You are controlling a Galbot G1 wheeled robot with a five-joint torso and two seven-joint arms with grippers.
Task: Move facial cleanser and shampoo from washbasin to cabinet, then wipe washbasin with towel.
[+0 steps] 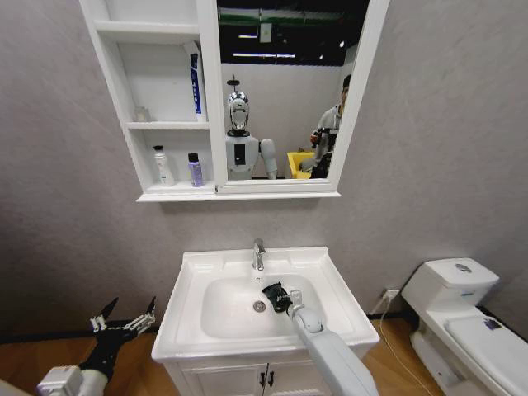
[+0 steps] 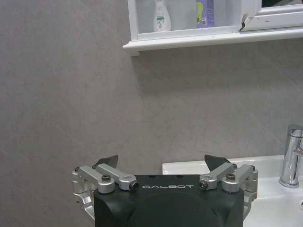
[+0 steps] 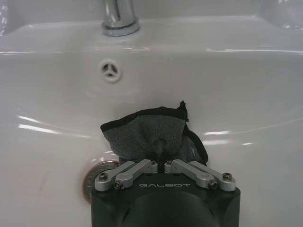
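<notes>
The small dark grey, rumpled towel (image 3: 154, 135) lies bunched inside the bowl of the white rectangular ceramic washbasin (image 1: 332, 285), just beside the metal drain (image 1: 260, 306) and below the chrome tap (image 1: 258, 253). The right hand (image 3: 163, 158) is clamped tight on it. On the bottom shelf of the white wall-hung cabinet (image 1: 210, 99) stand a white bottle (image 1: 164, 166) and a purple bottle (image 1: 195, 170). The left hand (image 2: 162, 165) hangs spread wide and empty beside the basin.

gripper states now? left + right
Left gripper: open, empty, low beside the washbasin.
Right gripper: shut on the towel, down in the bowl by the drain.
</notes>
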